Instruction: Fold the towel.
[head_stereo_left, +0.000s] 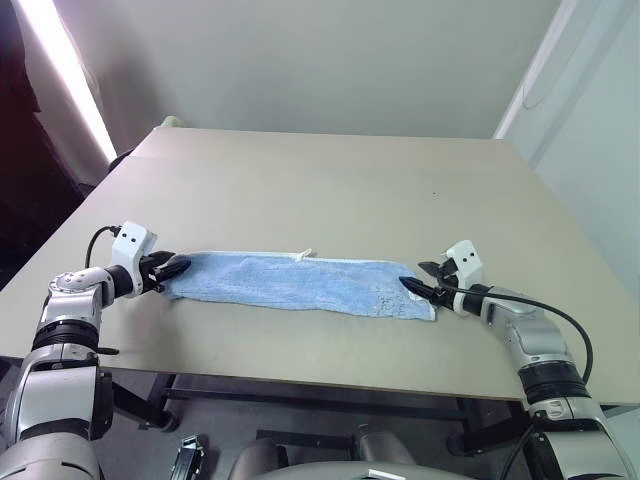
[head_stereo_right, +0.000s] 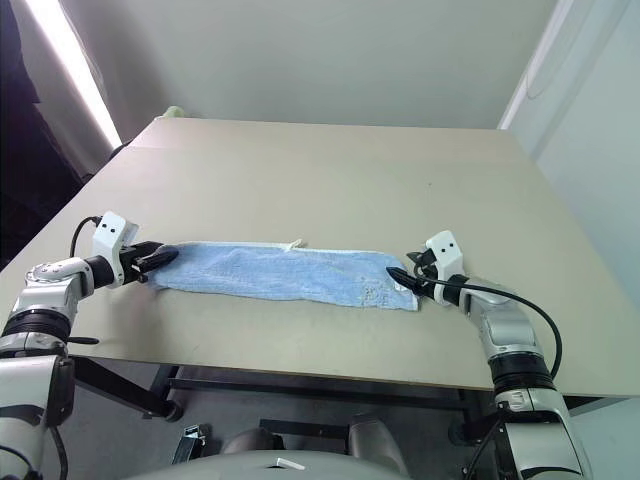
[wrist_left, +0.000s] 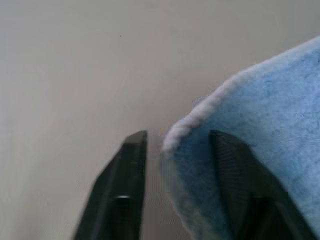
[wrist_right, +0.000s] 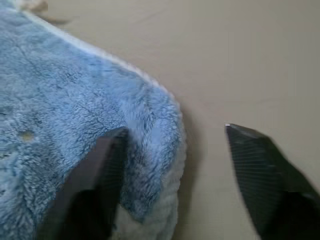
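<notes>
Light-blue towel (head_stereo_left: 300, 282) lying flat as a long narrow strip across the near part of the tan surface (head_stereo_left: 330, 190), apparently already folded lengthwise once, whitish hem along far edge with a small tag or loop sticking up mid-way. Left gripper (head_stereo_left: 172, 268) at the towel's left end, jaws parted and unclenched; in left wrist view one finger (wrist_left: 235, 175) over the cloth corner, other finger beside it on bare surface, nothing pinched. Right gripper (head_stereo_left: 420, 283) at the towel's right end, jaws wide and released; in right wrist view one finger (wrist_right: 100, 175) resting on the blue pile, other finger well clear of the hem over bare surface. Both ends lying slack, no lift visible. Judged step: one fold set down, ends let go, second fold not yet begun. Next move likely calls for re-gripping one short end, both layers caught together, then carrying it over to meet the other end, hems aligned. Risk: catching only the top layer, or dragging the floppy strip out of line.
</notes>
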